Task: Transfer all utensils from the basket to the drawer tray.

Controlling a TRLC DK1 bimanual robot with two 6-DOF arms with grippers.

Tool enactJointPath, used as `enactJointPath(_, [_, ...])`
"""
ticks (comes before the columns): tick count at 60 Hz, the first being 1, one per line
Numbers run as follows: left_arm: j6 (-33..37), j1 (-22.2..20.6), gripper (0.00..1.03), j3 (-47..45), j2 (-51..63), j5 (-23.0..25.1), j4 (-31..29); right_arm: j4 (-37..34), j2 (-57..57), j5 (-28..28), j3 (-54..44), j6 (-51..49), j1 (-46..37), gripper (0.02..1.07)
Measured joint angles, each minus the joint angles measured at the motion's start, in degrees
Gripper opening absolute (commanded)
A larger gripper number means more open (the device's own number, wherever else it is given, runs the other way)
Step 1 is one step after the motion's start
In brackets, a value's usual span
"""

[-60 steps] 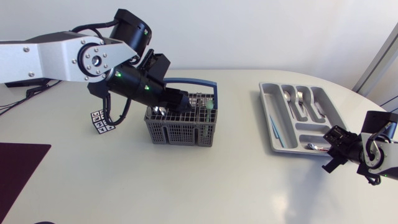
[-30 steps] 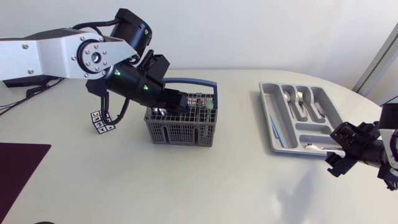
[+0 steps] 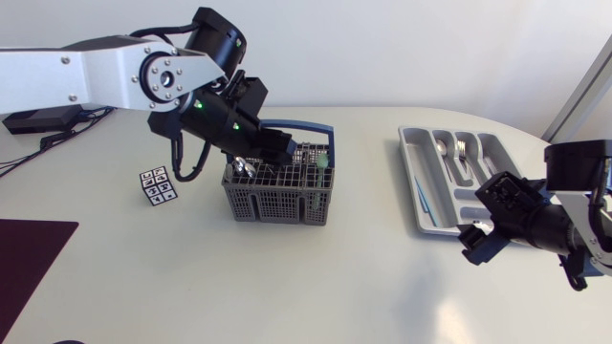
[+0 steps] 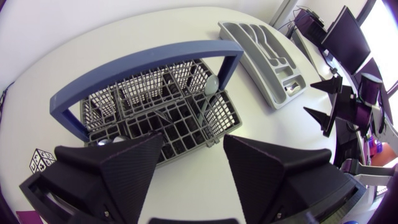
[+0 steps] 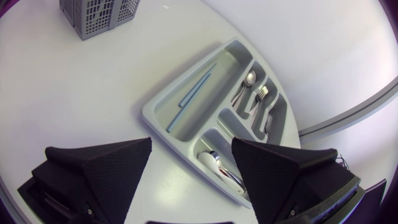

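Note:
The grey wire basket (image 3: 277, 196) with a blue handle (image 3: 296, 125) stands mid-table. My left gripper (image 3: 251, 164) hangs open just over its middle; in the left wrist view the fingers (image 4: 118, 168) straddle the basket's (image 4: 180, 118) near edge with nothing between them. A pale round-headed utensil (image 4: 213, 84) and a shiny utensil tip (image 4: 115, 140) stick up in the basket. The grey drawer tray (image 3: 405, 158) lies at the right. My right gripper (image 3: 480, 239) is open above its near end. In the right wrist view the tray (image 5: 149, 115) holds blue sticks (image 5: 193, 93), spoons and forks (image 5: 256, 90), and a silver utensil (image 5: 219, 169) in the near compartment.
A small marker cube (image 3: 158, 184) sits left of the basket. A dark mat (image 3: 24, 258) covers the table's front left corner. Bare tabletop lies between basket and tray.
My right gripper opened, leaving the silver utensil in the tray's near compartment, then rose and drew left. My left arm shifted slightly right above the basket.

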Motion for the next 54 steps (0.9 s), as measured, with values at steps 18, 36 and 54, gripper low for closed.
enactJointPath(18, [-3.7,-0.6,0.55,6.4,7.3,-4.3,-0.2,0.1,1.0,2.5,0.6,6.2,7.5,0.95])
enactJointPath(36, [-7.5,-1.7,0.42,7.6,10.7,-9.6,-1.7,2.1,4.1,2.5,0.8,7.6,7.8,0.95])
enactJointPath(54, [-9.0,-1.7,0.33,7.8,10.8,-10.9,-1.8,2.7,5.0,2.5,0.8,7.8,8.7,0.95])
